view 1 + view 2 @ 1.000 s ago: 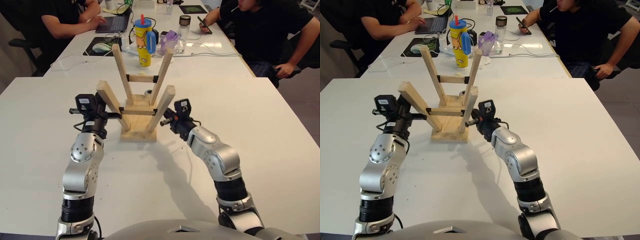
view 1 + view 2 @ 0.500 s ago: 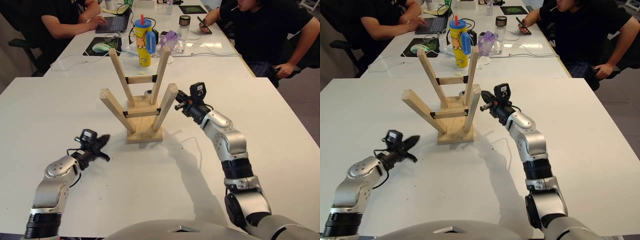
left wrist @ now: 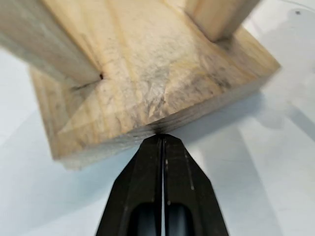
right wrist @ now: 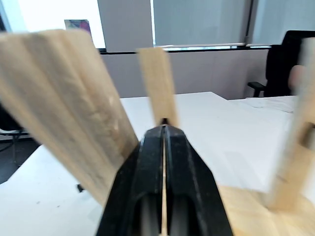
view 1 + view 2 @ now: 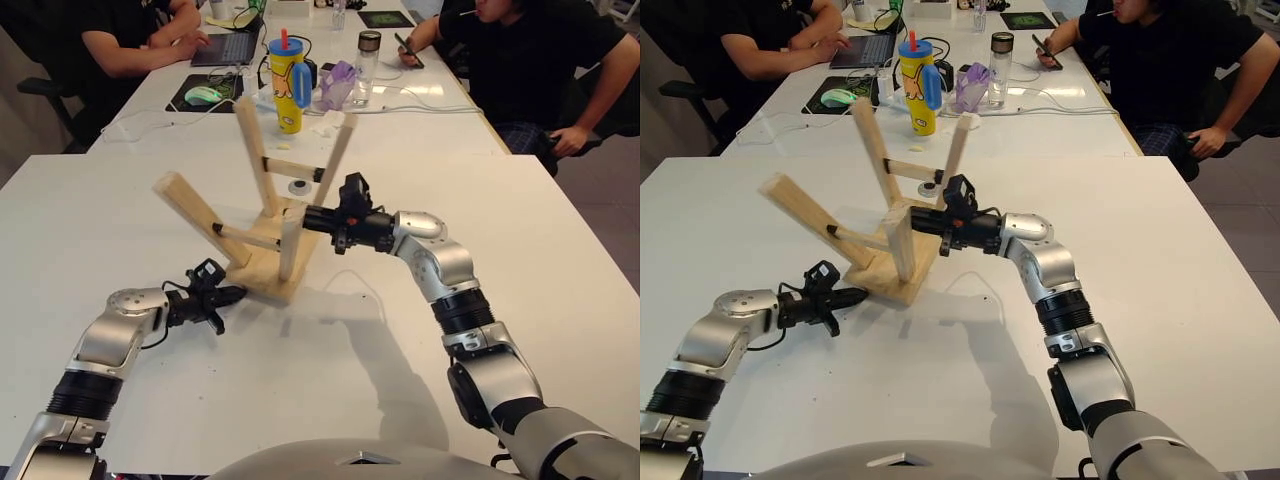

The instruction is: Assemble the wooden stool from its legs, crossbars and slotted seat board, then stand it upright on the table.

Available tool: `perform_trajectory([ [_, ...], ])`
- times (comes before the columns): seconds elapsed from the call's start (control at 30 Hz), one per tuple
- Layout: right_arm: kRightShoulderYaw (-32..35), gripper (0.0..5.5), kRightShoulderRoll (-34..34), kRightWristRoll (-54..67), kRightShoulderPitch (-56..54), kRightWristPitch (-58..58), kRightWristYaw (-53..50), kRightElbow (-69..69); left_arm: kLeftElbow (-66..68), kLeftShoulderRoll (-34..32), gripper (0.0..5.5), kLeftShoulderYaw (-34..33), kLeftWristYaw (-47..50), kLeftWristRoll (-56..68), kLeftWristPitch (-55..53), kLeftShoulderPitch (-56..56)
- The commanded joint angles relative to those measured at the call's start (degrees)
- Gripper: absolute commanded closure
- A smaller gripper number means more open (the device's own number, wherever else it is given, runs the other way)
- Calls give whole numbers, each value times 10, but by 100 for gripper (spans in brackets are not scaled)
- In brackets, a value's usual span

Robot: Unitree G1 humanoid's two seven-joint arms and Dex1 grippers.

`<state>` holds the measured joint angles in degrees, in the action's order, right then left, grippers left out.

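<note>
While the stool (image 5: 289,250) stands upside down, legs up, seat flat on the table (image 5: 540,260), left claw (image 5: 236,294) is closed, tip touching the seat edge. Right claw (image 5: 308,218) is closed and empty, tip at a leg.

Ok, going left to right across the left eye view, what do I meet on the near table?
left tool → seat board → right tool
</note>
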<state>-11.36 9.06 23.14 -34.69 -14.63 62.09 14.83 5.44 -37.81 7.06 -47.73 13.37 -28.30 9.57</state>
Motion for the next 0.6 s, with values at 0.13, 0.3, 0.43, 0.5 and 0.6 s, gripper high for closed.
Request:
perform_trajectory([
  [0.13, -39, 550, -92, -100, 75, -44, -240, -12, 73, 73, 548, 26, 69, -56, 31, 63],
  [0.3, -26, 550, -125, -66, 188, -191, -374, -210, 8, 130, 548, 32, 163, -91, 27, 42],
  [0.43, 12, 550, -95, 35, 259, -347, -376, -369, -68, 153, 548, -10, 259, -115, 24, -19],
  [0.5, 19, 550, -55, 46, 289, -377, -371, -414, -102, 155, 548, -32, 302, -133, 32, -56],
  [0.6, 47, 550, 13, 43, 375, -354, -358, -479, -178, 157, 548, -69, 342, -146, 32, -136],
])
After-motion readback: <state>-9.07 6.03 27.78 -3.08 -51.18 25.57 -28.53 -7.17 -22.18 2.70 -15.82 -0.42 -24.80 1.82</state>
